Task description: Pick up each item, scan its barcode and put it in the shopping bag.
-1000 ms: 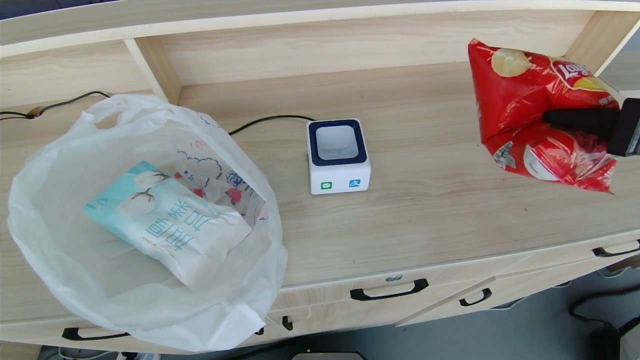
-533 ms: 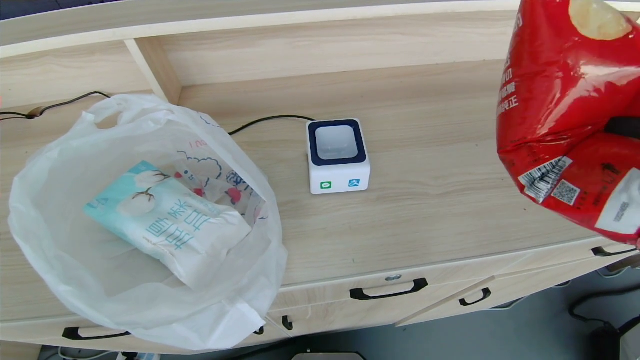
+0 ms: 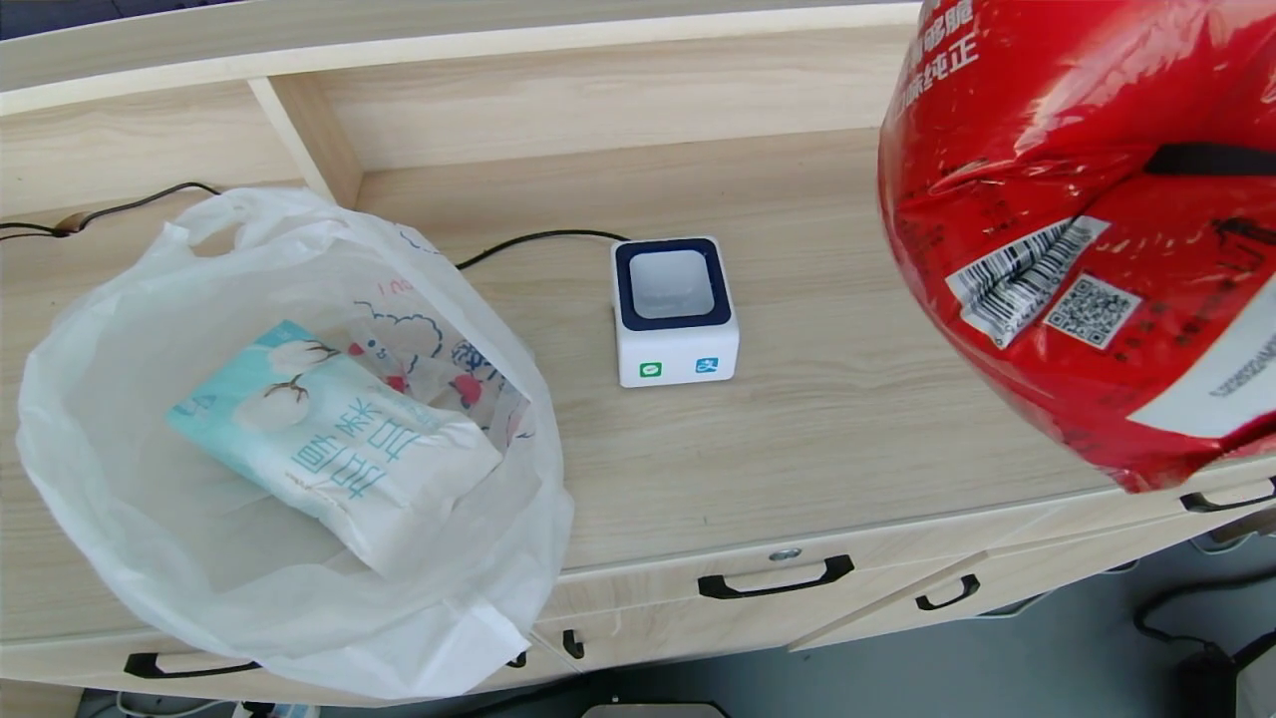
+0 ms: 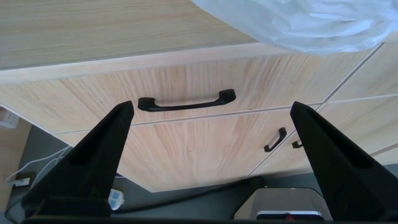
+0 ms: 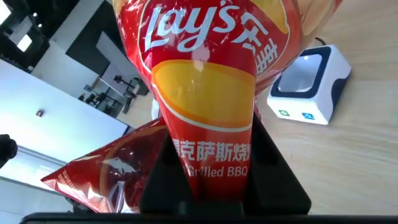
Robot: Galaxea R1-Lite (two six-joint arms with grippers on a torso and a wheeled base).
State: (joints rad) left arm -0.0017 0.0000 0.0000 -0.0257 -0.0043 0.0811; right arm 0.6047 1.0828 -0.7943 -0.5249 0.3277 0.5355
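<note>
1. The chip bag (image 3: 1077, 229) hangs in the air at the 3 o'clock side of the head view, well clear of the worktop (image 3: 847, 419). Its barcode (image 3: 1017, 274) faces up toward the head camera, not down.
2. The right hand (image 5: 214, 165) pinches the chip bag across its middle, pressing into the foil from both sides. We think this firm hold at the waist suits a slippery, air-filled pack. The dark strip at the bag's fold in the head view is probably part of that hand, though the foil hides most of it.
3. The scanner (image 3: 676, 309) stands on the worktop at about 9 o'clock of the chip bag, well apart, with its window looking straight up. We judge the step in hand to be the carry toward it. With the window facing up, the printed patch will have to be turned downward over it.
4. The shopping bag (image 3: 120, 299) lies at 9 o'clock of the scanner, its mouth spread wide so items can drop in. A tissue pack (image 3: 329, 439) is already inside.
5. The left hand (image 4: 211, 106) is spread and empty. It hangs before the drawer front (image 4: 186, 149) below the worktop edge, which we take as parked out of the right arm's way.
</note>
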